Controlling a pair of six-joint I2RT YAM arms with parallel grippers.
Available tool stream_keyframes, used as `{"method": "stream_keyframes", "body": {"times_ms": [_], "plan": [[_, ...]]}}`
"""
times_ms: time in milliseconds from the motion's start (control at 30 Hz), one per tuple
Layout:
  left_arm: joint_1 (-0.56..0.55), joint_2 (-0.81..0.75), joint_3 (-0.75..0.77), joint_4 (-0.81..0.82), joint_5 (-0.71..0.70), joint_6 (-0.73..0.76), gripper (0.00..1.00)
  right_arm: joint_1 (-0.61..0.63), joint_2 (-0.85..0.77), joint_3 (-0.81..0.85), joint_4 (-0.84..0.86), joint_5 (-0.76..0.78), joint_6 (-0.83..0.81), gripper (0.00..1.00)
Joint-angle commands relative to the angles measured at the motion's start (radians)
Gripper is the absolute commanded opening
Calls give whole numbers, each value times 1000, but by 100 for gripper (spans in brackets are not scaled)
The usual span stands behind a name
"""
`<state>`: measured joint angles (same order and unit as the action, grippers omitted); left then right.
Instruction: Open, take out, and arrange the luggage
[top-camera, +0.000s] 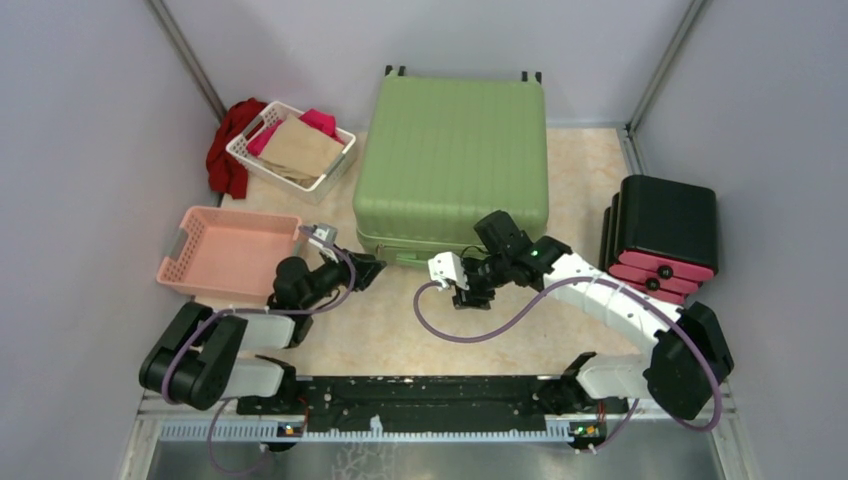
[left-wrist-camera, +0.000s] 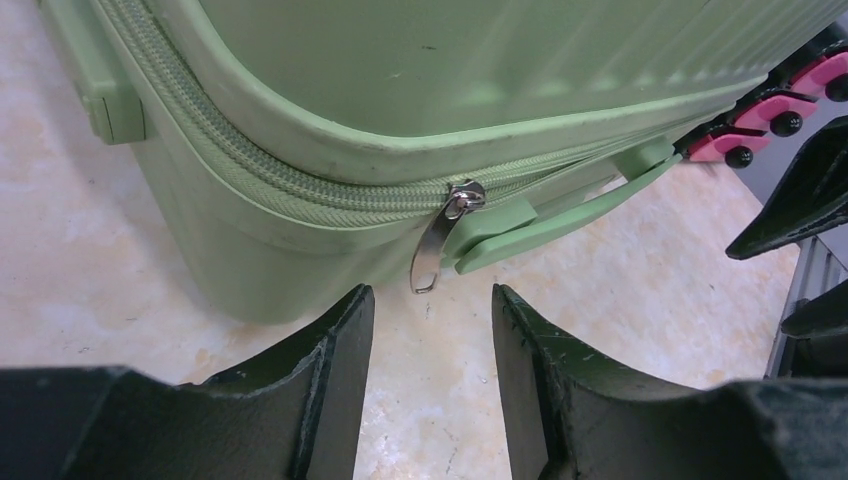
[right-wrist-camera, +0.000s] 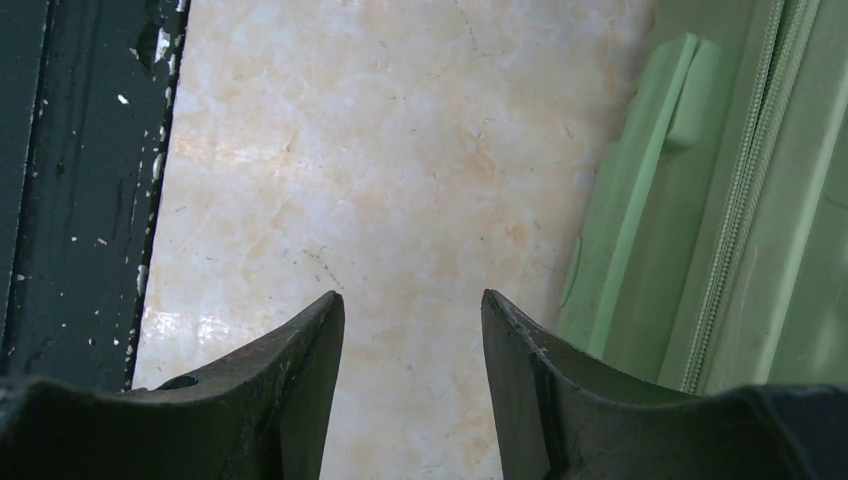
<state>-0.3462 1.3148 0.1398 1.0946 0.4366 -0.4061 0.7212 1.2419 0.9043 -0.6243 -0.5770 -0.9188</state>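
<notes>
The sage-green luggage (top-camera: 450, 150) lies flat and closed at the back centre, wheels at the far wall. In the left wrist view its near corner (left-wrist-camera: 400, 60) fills the top, with the zipper shut and a silver zipper pull (left-wrist-camera: 440, 240) hanging beside the green side handle (left-wrist-camera: 560, 215). My left gripper (top-camera: 368, 268) (left-wrist-camera: 432, 300) is open and empty, with the pull just beyond its fingertips. My right gripper (top-camera: 466, 294) (right-wrist-camera: 412, 305) is open and empty over the floor, with the luggage side (right-wrist-camera: 760, 200) and handle (right-wrist-camera: 640, 200) to its right.
A pink basket (top-camera: 235, 250) stands at the left. A white basket (top-camera: 290, 148) with folded cloths and a red cloth (top-camera: 230, 145) are at the back left. Black-and-pink stacked cases (top-camera: 665, 235) stand at the right. The black base rail (right-wrist-camera: 70, 180) runs along the near edge.
</notes>
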Motion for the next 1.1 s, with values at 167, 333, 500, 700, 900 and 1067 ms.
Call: {"method": "stream_keyframes", "body": {"times_ms": [167, 333, 500, 700, 900, 1067], "plan": [[13, 42, 30, 121, 58, 15, 51, -27, -28, -17, 65, -104, 28, 53], [13, 74, 35, 175, 73, -26, 45, -33, -25, -27, 72, -118, 31, 53], [13, 115, 31, 218, 87, -65, 36, -38, -24, -34, 76, -124, 31, 53], [13, 147, 29, 255, 92, -90, 30, -38, -21, -39, 82, -125, 29, 53], [13, 179, 23, 306, 92, -120, 22, -37, -16, -47, 85, -125, 28, 54], [13, 217, 24, 343, 100, -146, 31, -39, -14, -50, 89, -127, 28, 54]]}}
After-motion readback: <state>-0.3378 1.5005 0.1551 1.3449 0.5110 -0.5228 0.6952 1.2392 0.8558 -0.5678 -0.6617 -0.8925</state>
